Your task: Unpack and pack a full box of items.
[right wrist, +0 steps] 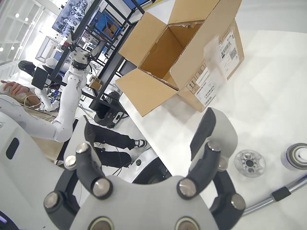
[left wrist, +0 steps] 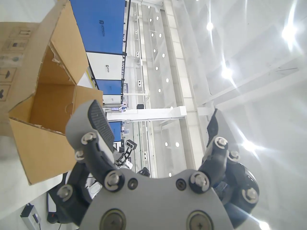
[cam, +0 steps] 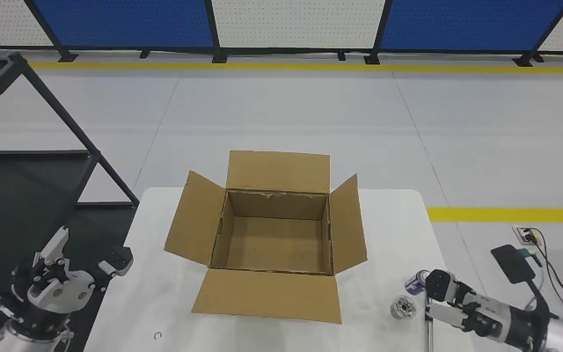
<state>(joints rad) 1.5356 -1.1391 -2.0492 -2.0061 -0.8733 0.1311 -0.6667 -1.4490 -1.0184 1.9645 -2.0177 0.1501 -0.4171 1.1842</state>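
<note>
One box (cam: 268, 297) stands upright, mouth facing up.

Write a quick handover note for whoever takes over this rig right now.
Left gripper: open, empty, by the table's left edge.
Right gripper: open, empty, beside the loose items.
Box: mid-table, all four flaps open, inside looks bare.
Items: clear disc and small can stand on the table right of the box.
Done: the box appears unpacked.
Left: pack the items back in.
</note>
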